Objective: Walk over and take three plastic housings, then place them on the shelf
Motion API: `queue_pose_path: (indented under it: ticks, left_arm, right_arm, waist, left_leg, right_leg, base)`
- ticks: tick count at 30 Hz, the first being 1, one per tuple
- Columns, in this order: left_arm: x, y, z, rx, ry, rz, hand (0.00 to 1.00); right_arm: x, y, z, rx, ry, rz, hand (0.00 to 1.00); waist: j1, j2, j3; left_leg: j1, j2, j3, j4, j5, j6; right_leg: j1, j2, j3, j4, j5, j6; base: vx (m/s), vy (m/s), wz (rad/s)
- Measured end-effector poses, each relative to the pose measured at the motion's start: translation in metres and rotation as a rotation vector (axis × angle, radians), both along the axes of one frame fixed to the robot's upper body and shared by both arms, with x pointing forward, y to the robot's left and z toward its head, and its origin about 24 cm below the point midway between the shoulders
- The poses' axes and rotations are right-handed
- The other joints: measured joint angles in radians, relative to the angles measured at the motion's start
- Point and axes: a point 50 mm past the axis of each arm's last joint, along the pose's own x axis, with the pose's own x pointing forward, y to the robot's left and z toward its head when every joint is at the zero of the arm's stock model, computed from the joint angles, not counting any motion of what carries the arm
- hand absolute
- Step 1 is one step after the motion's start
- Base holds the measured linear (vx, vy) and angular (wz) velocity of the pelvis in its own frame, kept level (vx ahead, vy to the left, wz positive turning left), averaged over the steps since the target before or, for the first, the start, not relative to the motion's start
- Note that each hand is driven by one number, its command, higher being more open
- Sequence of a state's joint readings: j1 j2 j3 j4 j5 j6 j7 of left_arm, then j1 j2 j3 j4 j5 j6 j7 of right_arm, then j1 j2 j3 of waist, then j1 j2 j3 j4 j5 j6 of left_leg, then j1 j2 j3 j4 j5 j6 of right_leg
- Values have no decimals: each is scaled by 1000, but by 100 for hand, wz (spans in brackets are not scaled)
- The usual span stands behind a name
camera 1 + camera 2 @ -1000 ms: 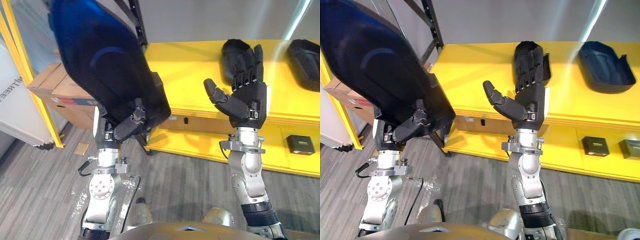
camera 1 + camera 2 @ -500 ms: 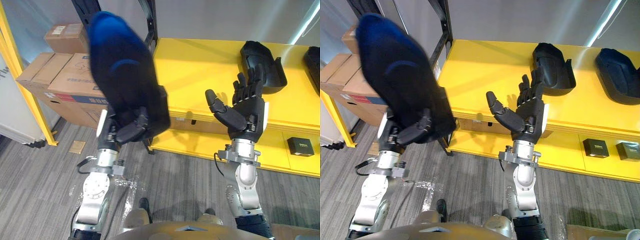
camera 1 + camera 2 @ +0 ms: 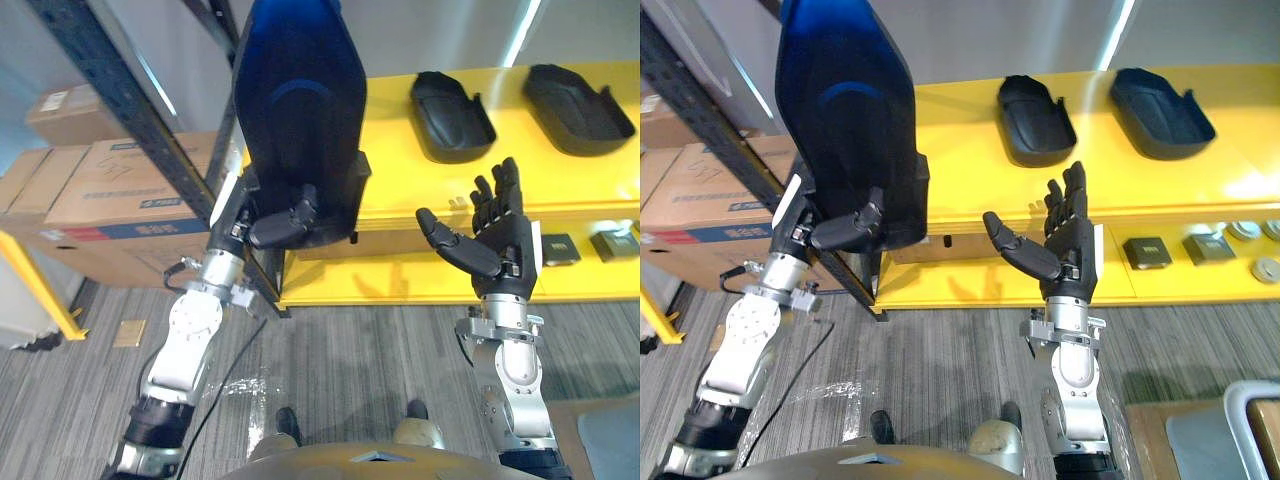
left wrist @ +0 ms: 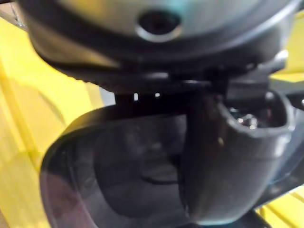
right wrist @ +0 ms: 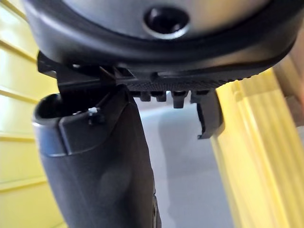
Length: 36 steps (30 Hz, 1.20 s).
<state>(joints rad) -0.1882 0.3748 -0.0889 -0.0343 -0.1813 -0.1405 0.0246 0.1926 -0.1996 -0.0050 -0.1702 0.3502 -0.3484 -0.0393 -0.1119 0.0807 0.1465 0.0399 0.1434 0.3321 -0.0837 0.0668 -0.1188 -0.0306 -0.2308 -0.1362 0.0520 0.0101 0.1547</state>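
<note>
Left robot hand around housing

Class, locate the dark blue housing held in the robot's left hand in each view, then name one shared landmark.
Left eye view: housing, upper middle, gripped by the left hand.
Right eye view: housing, upper left.
Left wrist view: housing, dark curve past the thumb.
Shared landmark: the yellow shelf.
</note>
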Motion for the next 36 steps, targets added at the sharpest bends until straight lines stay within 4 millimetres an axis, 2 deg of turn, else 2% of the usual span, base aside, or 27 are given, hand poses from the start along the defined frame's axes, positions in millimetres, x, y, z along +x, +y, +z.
queue_pose_path:
  ticks: [5, 7, 12, 15, 18, 22, 28, 34, 35, 36]
  left_arm:
    - [37, 25, 7, -55, 82, 141, 0]
    - [52, 34, 18, -105, 83, 185, 0]
    - [69, 44, 45, -171, 63, 232, 0]
    - [76, 45, 53, -202, 89, 237, 0]
    - [83, 40, 50, -177, 149, 237, 0]
    - [89, 34, 53, -209, 176, 208, 0]
    - [93, 31, 64, -208, 182, 191, 0]
    - [97, 35, 64, -211, 211, 212, 0]
    - [97, 35, 64, -212, 212, 215, 100]
    - [97, 36, 63, -213, 213, 218, 100]
  right_arm:
    - [-2, 0, -3, -47, 27, 94, 100]
    - [-2, 3, -3, -67, 34, 132, 100]
    - [-2, 15, -8, -34, 64, 216, 100]
    - [-2, 27, -11, -33, 80, 281, 100]
    - [-4, 38, -14, -25, 98, 328, 100]
    - [-5, 49, -2, -17, 53, 370, 100]
    - [-6, 52, -2, 3, 59, 342, 100]
    - [-7, 53, -3, 9, 67, 328, 100]
    - [-8, 54, -1, 12, 62, 330, 100]
    - [-9, 55, 1, 15, 54, 334, 100]
  waist:
    - [-35, -1, 6]
    - [-43, 0, 27]
    - [-66, 6, 72]
    - [-81, 14, 92]
    - [-88, 15, 100]
    - [-93, 11, 151]
    - [-88, 5, 162]
    - [-88, 4, 163]
    - [-88, 4, 164]
    - [-88, 4, 165]
  left_leg:
    - [-2, 0, 34, 0, 1, 0]
    - [2, 0, 45, 1, 2, 1]
    - [1, 0, 51, 1, 7, 3]
    - [-1, 0, 54, 1, 11, 6]
    - [-22, 0, 55, 1, 25, 10]
    - [-42, 1, 59, 1, 33, 13]
    - [-50, 2, 62, 1, 35, 13]
    - [-44, 3, 71, 1, 35, 13]
    - [-42, 3, 73, 1, 35, 13]
    - [-41, 3, 75, 1, 35, 13]
  right_leg:
    - [-33, 4, 41, 5, 12, 1]
    - [-44, 5, 55, 21, 12, 1]
    - [-60, 5, 65, 41, 11, 0]
    - [-71, 5, 70, 54, 9, -3]
    - [-92, 6, 71, 60, 8, -4]
    - [-118, 7, 73, 69, 9, -4]
    - [-125, 8, 78, 71, 12, -2]
    - [-125, 9, 84, 71, 13, -3]
    - [-124, 9, 85, 71, 13, -3]
    - [-124, 9, 86, 72, 14, -2]
  base:
    - [-3, 12, -20]
    - [1, 10, -15]
    - [-5, 6, -4]
    - [-8, 3, -2]
    - [-21, -5, 2]
    - [-48, -2, 2]
    - [-6, -1, 0]
    - [9, -1, -2]
    - [10, -1, -4]
    - [9, -1, -5]
